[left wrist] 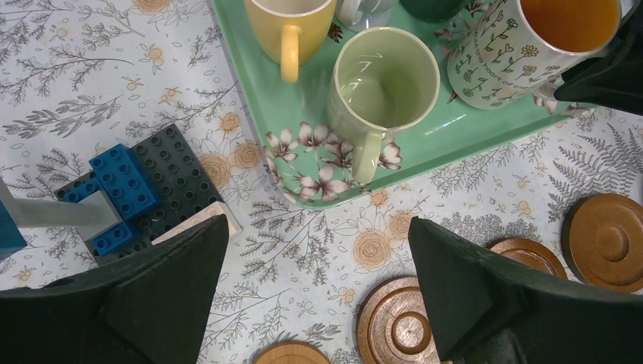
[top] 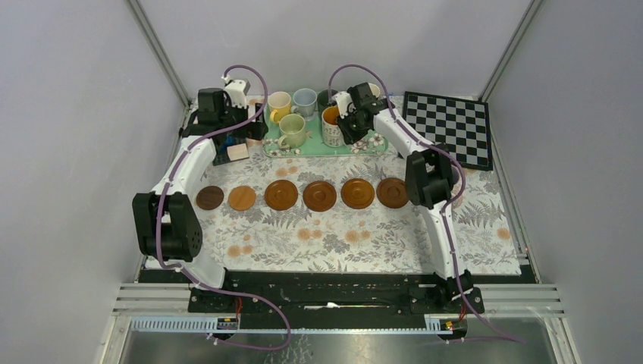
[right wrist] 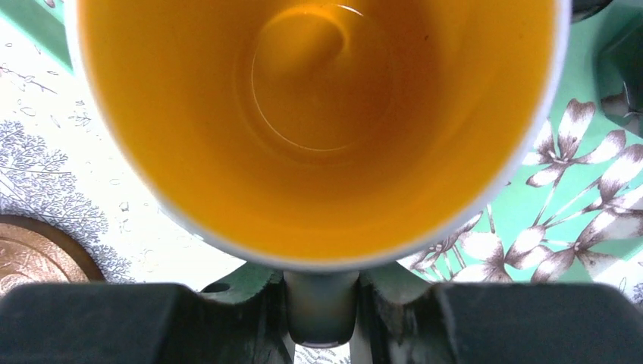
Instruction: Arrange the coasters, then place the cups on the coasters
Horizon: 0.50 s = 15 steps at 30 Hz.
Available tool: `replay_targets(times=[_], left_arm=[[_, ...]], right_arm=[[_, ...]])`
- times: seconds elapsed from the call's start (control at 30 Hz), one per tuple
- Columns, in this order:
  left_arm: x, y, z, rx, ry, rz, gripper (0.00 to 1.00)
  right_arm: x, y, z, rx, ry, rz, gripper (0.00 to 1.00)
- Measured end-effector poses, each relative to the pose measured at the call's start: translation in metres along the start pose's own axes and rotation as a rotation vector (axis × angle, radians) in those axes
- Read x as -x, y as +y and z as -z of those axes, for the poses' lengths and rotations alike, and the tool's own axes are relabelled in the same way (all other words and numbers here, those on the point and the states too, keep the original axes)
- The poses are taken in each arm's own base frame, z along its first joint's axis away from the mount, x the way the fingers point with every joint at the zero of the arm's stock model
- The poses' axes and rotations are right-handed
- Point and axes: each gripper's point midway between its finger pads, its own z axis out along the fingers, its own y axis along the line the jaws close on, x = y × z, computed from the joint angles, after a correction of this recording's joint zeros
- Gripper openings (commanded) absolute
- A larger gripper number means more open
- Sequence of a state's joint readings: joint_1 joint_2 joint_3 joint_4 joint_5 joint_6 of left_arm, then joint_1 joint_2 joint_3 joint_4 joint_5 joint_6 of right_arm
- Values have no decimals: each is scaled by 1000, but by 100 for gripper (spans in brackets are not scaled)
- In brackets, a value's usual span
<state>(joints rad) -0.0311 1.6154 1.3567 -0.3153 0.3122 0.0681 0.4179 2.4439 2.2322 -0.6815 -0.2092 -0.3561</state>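
Several brown coasters lie in a row across the floral cloth, from a dark one [top: 210,198] to one by the right arm [top: 393,192]. The cups stand on the green floral tray [top: 356,146]: yellow [top: 279,102], pale blue [top: 305,99], pale green [top: 292,130], and the floral cup with an orange inside [top: 331,121]. My right gripper [right wrist: 322,303] is shut on the handle of that floral cup [right wrist: 318,114]. My left gripper [left wrist: 318,258] hangs open over bare cloth just in front of the tray's near-left corner [left wrist: 265,98], with coasters [left wrist: 398,322] below it.
A black-and-white checkerboard [top: 447,125] lies at the back right. Blue and dark toy bricks [left wrist: 136,189] sit left of the tray, close to my left finger. A dark cup [top: 327,97] stands behind the floral one, partly hidden by the right wrist.
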Motion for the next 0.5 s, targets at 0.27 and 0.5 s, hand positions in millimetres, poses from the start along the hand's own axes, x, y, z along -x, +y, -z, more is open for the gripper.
replay_targets(times=[0.27,0.5], left_arm=[[0,-1,-5,-15,4,5,99],[-1,-3,-6,-26,6,18,99]], right_arm=[[-1,2,26,-19,-164,-70,0],[-5,2,77,-37,-347,-113,0]])
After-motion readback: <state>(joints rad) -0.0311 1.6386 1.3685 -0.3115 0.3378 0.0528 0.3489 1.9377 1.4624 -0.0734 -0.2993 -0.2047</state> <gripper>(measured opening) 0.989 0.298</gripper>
